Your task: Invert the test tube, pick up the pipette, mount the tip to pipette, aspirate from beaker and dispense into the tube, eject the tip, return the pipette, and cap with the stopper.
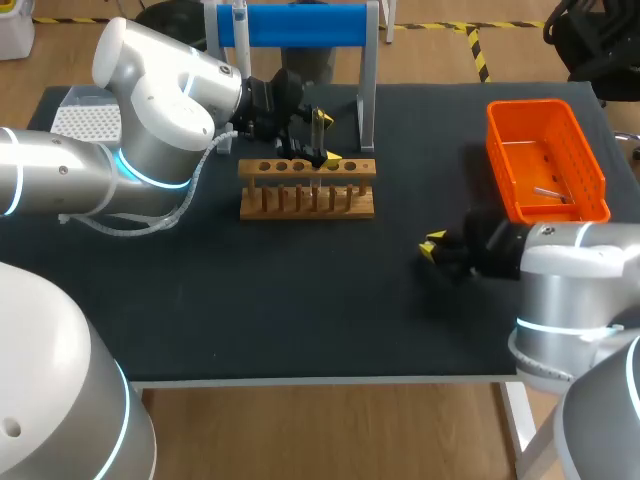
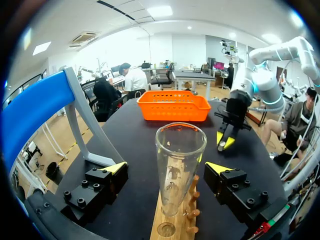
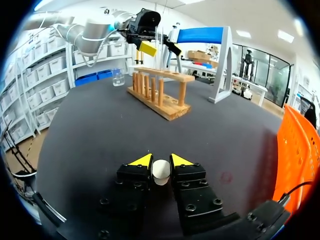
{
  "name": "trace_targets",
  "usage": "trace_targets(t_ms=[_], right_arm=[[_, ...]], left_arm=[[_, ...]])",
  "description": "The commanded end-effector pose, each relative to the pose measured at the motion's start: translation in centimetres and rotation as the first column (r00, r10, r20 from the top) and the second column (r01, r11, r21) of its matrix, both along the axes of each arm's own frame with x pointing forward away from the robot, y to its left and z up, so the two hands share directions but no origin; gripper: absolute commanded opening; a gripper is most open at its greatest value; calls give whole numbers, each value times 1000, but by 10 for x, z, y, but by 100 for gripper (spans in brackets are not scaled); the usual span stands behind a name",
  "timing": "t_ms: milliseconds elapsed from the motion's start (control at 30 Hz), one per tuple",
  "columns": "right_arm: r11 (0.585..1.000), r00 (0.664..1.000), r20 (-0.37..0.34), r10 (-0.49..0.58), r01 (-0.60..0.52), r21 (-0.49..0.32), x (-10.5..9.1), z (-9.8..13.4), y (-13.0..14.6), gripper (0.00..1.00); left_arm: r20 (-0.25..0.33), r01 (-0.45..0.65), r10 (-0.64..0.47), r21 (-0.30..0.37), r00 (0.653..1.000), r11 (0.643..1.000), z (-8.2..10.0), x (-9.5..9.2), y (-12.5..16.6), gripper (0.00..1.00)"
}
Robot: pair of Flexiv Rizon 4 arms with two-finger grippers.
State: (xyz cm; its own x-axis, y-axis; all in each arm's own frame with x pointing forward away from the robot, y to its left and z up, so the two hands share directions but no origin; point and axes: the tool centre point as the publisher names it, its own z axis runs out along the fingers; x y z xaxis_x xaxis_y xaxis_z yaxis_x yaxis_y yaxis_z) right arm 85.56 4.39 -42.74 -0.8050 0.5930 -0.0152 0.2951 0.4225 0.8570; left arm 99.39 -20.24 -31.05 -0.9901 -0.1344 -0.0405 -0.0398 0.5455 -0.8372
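Note:
A clear test tube (image 2: 180,150) stands upright, mouth up, in the wooden rack (image 1: 307,190). My left gripper (image 2: 167,168) is open around it, one finger on each side and neither touching the glass. In the head view this gripper (image 1: 327,138) hovers over the rack's right half. My right gripper (image 3: 161,161) is low over the black table and shut on a small cream stopper (image 3: 161,171). It sits right of the middle in the head view (image 1: 430,247). A pipette (image 1: 238,22) hangs on the blue stand (image 1: 300,24). The beaker (image 3: 118,77) stands left of the rack.
An orange basket (image 1: 545,160) sits at the table's right with a small item inside. A white tip box (image 1: 85,120) is at the back left, partly behind my left arm. The stand's grey legs (image 1: 367,90) rise just behind the rack.

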Motion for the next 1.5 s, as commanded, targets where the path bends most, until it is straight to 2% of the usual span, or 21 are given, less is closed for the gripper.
trace_targets(t_ms=[33, 200, 400, 633, 767, 1000, 1500], right_arm=[[999, 999, 4, 34, -34, 9, 1, 13, -2, 0], [995, 995, 20, 102, -102, 17, 6, 38, 3, 0], [979, 978, 47, 203, -204, 17, 21, 81, 13, 0], [941, 939, 62, 339, -340, 8, 37, 133, 34, 0], [919, 917, 65, 393, -394, -5, 45, 155, 47, 0], [891, 889, 68, 454, -454, -19, 59, 178, 65, 0], [823, 824, -14, 566, -567, -31, 87, 207, 110, 0]], left_arm=[[-1, 0, 0, 1, 1000, 1000, 0, 0, 0, 100], [-1, 0, 0, 1, 1000, 1000, 0, 0, 0, 100], [-1, 0, 0, 1, 1000, 1000, 0, 0, 0, 100], [-1, 0, 0, 1, 1000, 1000, 0, 0, 0, 100], [-1, 0, 0, 1, 1000, 1000, 0, 0, 0, 100], [-1, 0, 0, 1, 1000, 1000, 0, 0, 0, 100], [-1, 0, 0, 1, 1000, 1000, 0, 0, 0, 100]])
